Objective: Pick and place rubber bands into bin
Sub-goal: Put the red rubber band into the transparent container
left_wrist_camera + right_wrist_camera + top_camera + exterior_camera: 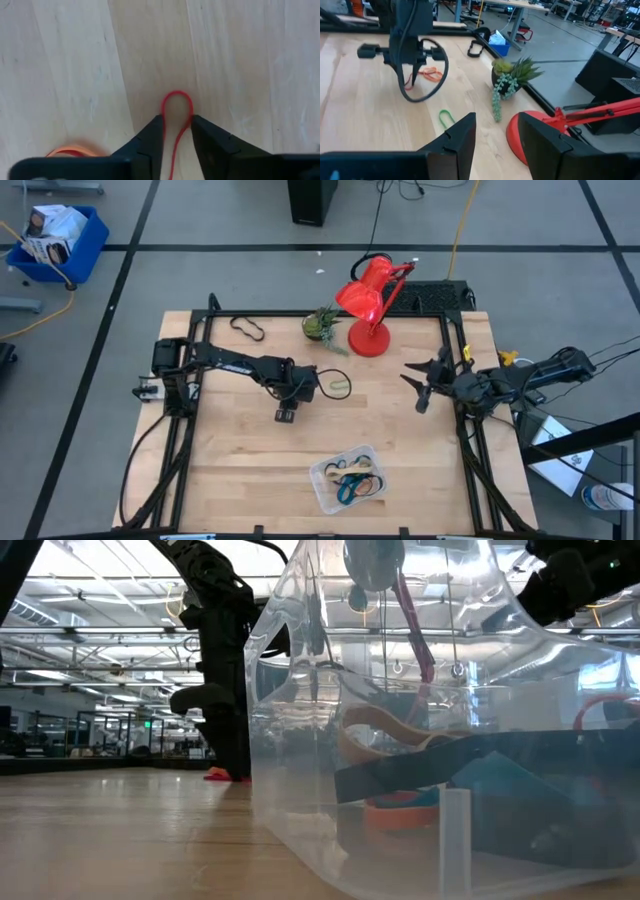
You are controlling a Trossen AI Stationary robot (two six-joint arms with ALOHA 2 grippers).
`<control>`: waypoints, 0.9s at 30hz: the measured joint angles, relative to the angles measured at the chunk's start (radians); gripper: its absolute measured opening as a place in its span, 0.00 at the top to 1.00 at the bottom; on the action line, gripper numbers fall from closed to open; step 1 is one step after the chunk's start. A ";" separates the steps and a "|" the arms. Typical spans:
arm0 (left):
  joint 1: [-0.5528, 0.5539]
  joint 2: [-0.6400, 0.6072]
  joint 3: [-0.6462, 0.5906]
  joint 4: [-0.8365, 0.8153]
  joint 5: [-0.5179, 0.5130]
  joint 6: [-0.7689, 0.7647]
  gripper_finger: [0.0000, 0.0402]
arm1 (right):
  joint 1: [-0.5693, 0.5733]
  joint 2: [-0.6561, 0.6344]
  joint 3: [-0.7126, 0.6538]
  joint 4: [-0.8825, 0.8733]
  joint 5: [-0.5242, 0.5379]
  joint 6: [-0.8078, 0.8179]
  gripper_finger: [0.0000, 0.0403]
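My left gripper (292, 398) points down at the table's middle and is closing around a red rubber band (176, 100). The low view shows it at the tabletop (222, 755). An orange band (70, 150) lies beside it. A small green band (445, 117) lies just to its right. The clear bin (322, 480) stands near the front edge with several bands inside, and it fills the low view (400, 740). My right gripper (420, 380) is open and empty at the table's right side. My left gripper has the red band between its two parted fingers (155, 132), coming from above and pointing down. One looped end (176, 94) sticks out past the fingertips, and a strand (174, 147) runs back between them. A red bit (215, 775) shows at the tabletop under the gripper.
A red desk lamp (368, 305) and a small potted plant (322, 325) stand at the table's far edge. A black band or clip (248, 329) lies at the far left. Bare wood lies between my left gripper and the bin.
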 joint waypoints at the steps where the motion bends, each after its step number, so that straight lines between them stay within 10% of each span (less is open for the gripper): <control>1: 0.000 0.000 -0.001 0.003 0.000 -0.001 0.76 | 0.000 0.000 -0.010 0.007 0.000 0.000 0.64; 9: 0.000 0.000 -0.002 0.022 -0.005 -0.002 0.98 | 0.000 0.000 -0.082 0.140 0.000 -0.023 0.64; 27: -0.004 -0.237 -0.002 0.070 -0.029 -0.102 0.99 | 0.000 -0.004 -0.095 0.195 0.003 -0.057 0.64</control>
